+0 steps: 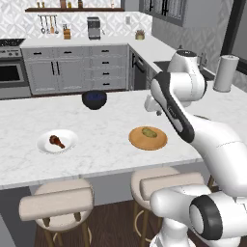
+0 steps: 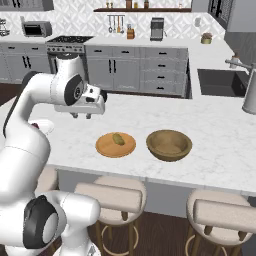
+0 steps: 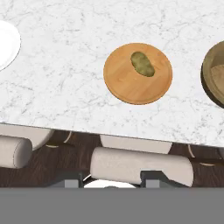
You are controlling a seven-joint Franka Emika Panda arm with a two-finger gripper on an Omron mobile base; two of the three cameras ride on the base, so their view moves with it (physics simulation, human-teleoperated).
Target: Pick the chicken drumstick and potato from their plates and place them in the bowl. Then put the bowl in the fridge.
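The reddish-brown chicken drumstick lies on the white plate at the counter's left. On the flat wooden plate rests the olive potato. Right of that plate stands the tan wooden bowl, with nothing in it. My gripper hangs above the counter between the two plates, pointing down. Its fingers stand apart with nothing between them. The fridge is out of view.
A dark blue bowl sits at the counter's far side. Cushioned stools line the near edge. A paper towel roll and the sink are off to the right.
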